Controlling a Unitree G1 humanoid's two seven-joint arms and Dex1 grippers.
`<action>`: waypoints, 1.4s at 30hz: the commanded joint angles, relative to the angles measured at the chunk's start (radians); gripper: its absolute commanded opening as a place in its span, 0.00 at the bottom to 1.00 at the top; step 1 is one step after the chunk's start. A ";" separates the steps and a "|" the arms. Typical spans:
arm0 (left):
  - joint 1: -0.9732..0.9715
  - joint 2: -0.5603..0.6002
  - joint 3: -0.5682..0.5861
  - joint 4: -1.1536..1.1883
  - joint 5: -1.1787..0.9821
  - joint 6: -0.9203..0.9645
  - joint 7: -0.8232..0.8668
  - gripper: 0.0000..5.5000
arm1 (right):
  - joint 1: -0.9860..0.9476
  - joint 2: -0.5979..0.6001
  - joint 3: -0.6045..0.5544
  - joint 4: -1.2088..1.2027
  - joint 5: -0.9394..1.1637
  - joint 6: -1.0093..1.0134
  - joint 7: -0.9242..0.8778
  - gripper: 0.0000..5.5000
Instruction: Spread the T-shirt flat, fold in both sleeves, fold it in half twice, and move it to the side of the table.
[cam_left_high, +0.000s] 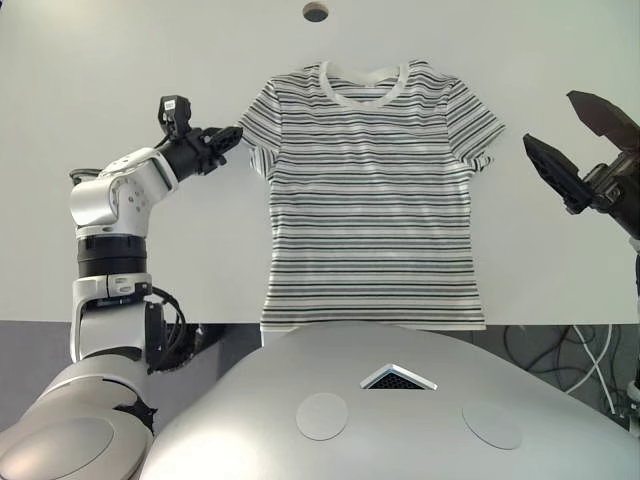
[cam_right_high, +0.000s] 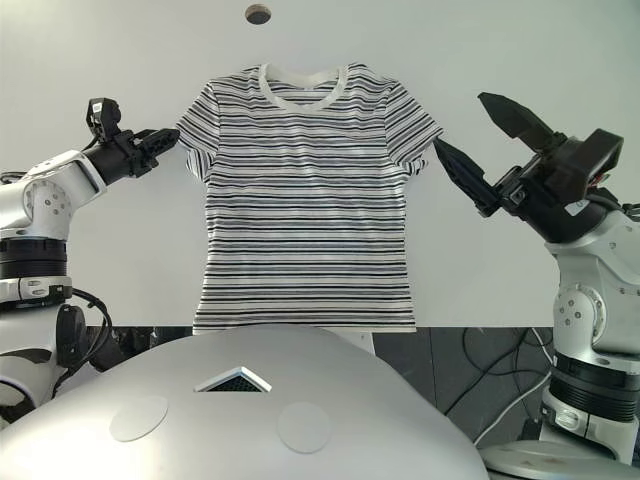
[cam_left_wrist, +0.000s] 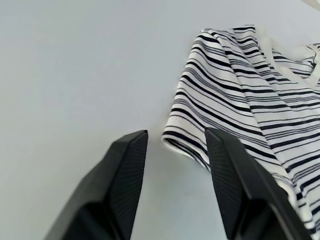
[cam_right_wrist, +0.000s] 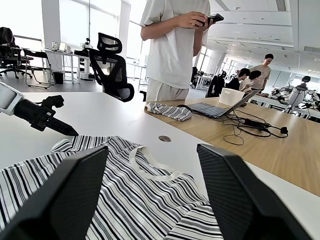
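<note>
The T-shirt (cam_left_high: 372, 190) lies spread flat, front up, in the middle of the white table (cam_left_high: 120, 60). Its long axis runs from the near edge to the far edge, with the collar (cam_left_high: 364, 85) pointing to the far edge and the hem (cam_left_high: 372, 320) along the near edge. Both short sleeves are spread outward toward the table's side edges. The left gripper (cam_left_high: 232, 134) sits low just beside the sleeve on the robot's left (cam_left_high: 255, 125), its fingers apart, with the cuff edge just ahead of the gap between them and nothing clamped. The right gripper (cam_right_high: 460, 120) hangs near the other sleeve (cam_left_high: 478, 130), fingers spread wide and holding nothing. Beyond the collar, near the far edge, a small dark round disc (cam_left_high: 316, 12) is set in the tabletop. Cables (cam_left_high: 570, 355) hang below the near edge on the robot's right. Past the far edge stands a wooden table (cam_right_wrist: 280, 150) with a laptop (cam_right_wrist: 210, 109), a bundled striped cloth (cam_right_wrist: 170, 111) and an office chair (cam_right_wrist: 112, 65) behind it.
</note>
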 joint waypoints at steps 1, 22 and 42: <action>0.014 -0.038 -0.014 0.071 0.055 0.027 0.025 0.38 | -0.010 0.014 0.013 -0.002 -0.041 -0.004 0.007 0.60; 0.007 -0.078 0.027 0.053 0.067 0.025 -0.033 0.00 | -0.036 0.034 0.039 -0.013 -0.093 0.004 -0.008 0.61; -0.029 -0.195 -0.130 -0.216 0.097 0.008 -0.057 0.00 | -0.078 0.075 0.113 0.011 -0.206 -0.033 -0.025 0.61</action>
